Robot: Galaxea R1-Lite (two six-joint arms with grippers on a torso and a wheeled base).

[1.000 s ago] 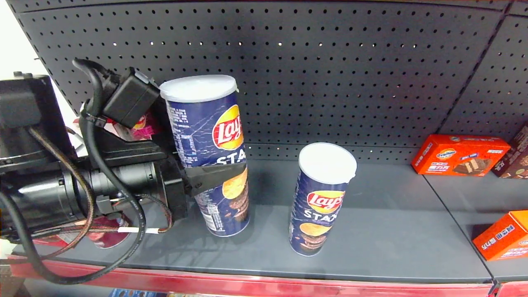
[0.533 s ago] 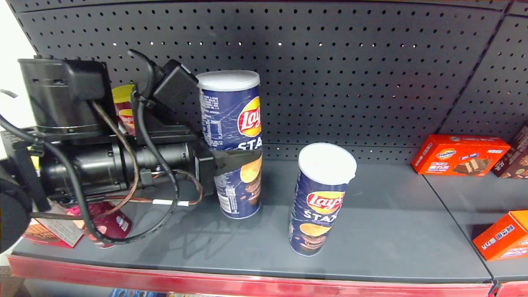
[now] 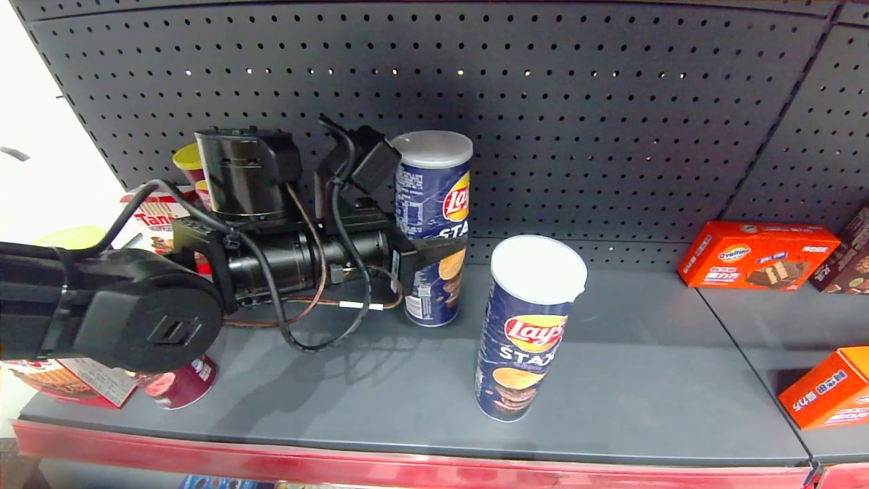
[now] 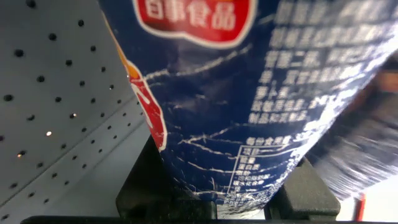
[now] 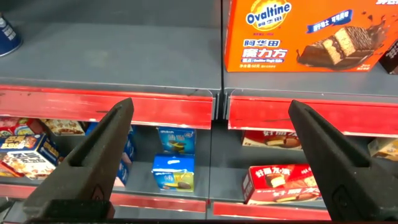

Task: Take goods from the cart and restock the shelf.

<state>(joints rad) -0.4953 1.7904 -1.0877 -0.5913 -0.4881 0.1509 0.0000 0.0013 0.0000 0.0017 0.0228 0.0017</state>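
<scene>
The left gripper (image 3: 438, 251) is clamped across the mid-body of an upright blue chip can (image 3: 434, 197), its base at or just above the shelf (image 3: 645, 380) by the pegboard (image 3: 611, 136), at 10 o'clock from the standing can (image 3: 523, 339), evidently to fill the back row; the right gripper (image 5: 211, 107) gapes empty.

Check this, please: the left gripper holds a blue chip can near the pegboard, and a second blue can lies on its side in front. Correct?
Not quite. The head view shows the second blue can standing upright, not on its side. The left gripper does hold a blue chip can near the pegboard.
</scene>
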